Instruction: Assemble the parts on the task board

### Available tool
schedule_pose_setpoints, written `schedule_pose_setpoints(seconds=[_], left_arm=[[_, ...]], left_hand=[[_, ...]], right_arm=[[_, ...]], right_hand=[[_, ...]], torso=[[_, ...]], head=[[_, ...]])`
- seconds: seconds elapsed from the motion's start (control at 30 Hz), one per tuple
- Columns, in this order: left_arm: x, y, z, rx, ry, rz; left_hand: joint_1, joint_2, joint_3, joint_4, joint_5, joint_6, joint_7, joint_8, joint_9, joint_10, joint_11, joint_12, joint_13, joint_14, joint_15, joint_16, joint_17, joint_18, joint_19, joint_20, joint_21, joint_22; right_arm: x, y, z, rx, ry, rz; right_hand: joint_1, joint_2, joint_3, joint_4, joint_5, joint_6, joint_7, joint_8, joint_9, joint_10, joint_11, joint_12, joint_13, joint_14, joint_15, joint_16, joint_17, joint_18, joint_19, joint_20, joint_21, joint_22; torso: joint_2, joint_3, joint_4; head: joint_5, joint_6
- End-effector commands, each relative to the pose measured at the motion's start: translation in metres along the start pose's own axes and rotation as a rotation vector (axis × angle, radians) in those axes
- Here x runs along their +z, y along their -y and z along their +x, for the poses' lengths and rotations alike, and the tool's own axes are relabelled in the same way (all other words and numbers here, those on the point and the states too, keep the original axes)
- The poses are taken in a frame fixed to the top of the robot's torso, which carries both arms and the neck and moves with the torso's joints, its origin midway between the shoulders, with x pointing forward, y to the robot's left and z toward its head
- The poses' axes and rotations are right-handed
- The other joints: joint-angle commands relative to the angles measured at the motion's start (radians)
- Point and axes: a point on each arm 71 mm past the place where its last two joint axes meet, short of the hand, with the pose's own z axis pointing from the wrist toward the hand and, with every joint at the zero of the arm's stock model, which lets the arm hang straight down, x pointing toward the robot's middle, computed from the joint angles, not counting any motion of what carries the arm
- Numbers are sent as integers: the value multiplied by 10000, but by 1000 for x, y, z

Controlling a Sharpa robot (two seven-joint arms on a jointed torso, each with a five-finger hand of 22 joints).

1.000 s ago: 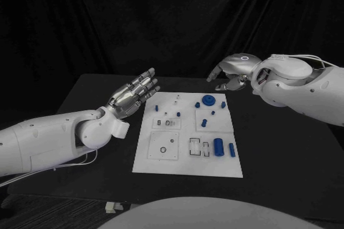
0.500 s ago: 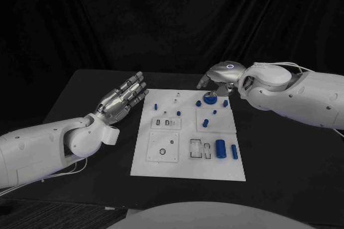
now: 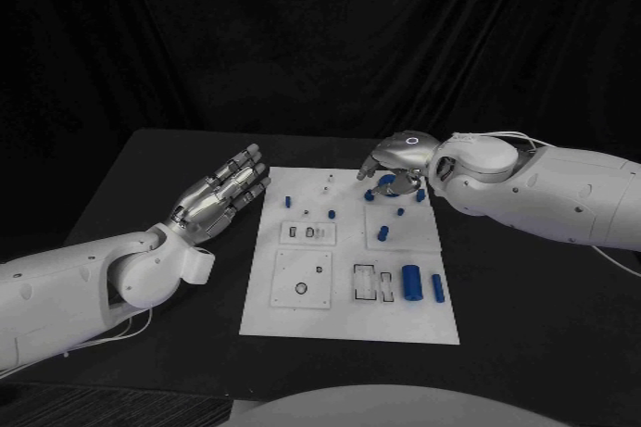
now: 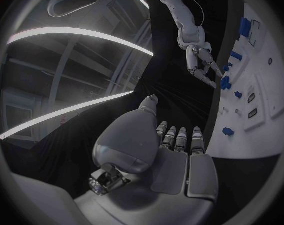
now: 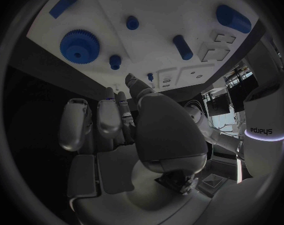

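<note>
**Two hands up, nothing held**

Right hand hovers over the task board's far right corner, fingers loosely spread, just above the blue gear. Left hand floats flat and wide beside the board's far left edge. Blue cylinders lie near the right edge.

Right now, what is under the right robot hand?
The right robot hand hovers over the board's far end. The blue gear lies below its fingers, partly covered in the head view; contact cannot be told.
</note>
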Motion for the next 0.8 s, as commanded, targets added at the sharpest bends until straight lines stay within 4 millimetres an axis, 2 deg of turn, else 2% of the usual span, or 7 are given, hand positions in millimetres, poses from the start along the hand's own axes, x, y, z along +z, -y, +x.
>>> schedule_pose_setpoints(seconds=[0.03,0.23,0.33,0.43,0.53,0.63,0.8], left_arm=[[2,2,3,5,-213,212],[2,2,4,-33,-263,193],[2,2,5,-66,-303,183],[2,1,5,-80,-327,172],[2,1,5,-111,-369,147],[1,1,5,-156,-417,126],[1,1,5,-223,-502,35]], left_hand=[[64,48,17,-59,40,-68,12,15,6,-22,70,53,3,-22,64,-68,-17,11,10,69,-34,-17],[71,60,41,-95,70,-78,14,12,5,-25,90,61,4,-22,90,-68,-17,5,10,88,-34,-17],[72,60,44,-100,75,-81,14,11,4,-25,90,62,4,-22,93,-68,-17,4,10,90,-34,-17],[74,54,51,-125,94,-84,10,11,5,-25,103,69,5,-22,111,-68,-17,0,10,102,-34,-17],[74,49,57,-147,107,-87,8,10,4,-27,115,72,5,-22,128,-68,-17,-5,10,114,-34,-17],[75,73,94,-194,140,-97,34,9,4,-30,148,80,5,-22,180,-68,-17,-18,10,149,-34,-17],[93,95,211,-356,161,-95,100,12,5,-36,218,100,7,-22,286,-68,-17,-40,10,237,-34,-17]], right_arm=[[0,0,2,-92,14,-141],[0,1,6,-64,-124,-73],[0,2,8,-55,-205,-15],[0,5,10,-54,-273,79],[1,7,13,-46,-355,161],[2,8,16,-40,-394,228],[2,11,20,-31,-478,331]], right_hand=[[-42,3,-16,66,17,1,85,1,-1,1,71,-47,-6,153,61,57,8,-204,18,44,39,15],[3,35,-7,118,47,273,206,129,57,91,79,-94,-2,140,84,76,15,-200,7,80,45,49],[8,38,-3,126,68,303,221,140,63,127,81,-91,1,138,89,78,13,-202,7,86,49,59],[2,44,0,168,73,460,335,200,89,161,95,-128,-5,129,109,81,6,-199,-8,106,43,65],[4,45,1,168,73,463,335,201,89,160,95,-131,-5,129,109,82,8,-201,-6,106,47,72],[-4,40,-3,182,60,488,340,206,91,137,79,-156,-10,122,97,78,-1,-193,-21,105,33,52],[-8,61,5,203,62,532,360,221,97,125,73,-178,-11,116,90,81,6,-190,-31,103,26,47]], torso=[[72,-9,56],[86,-18,63],[103,-14,57],[95,-21,37],[71,-37,60],[63,-49,27],[39,-66,37]], head=[[-40,24],[-60,29],[-38,67],[-12,132],[-30,162],[-13,178],[9,151]])
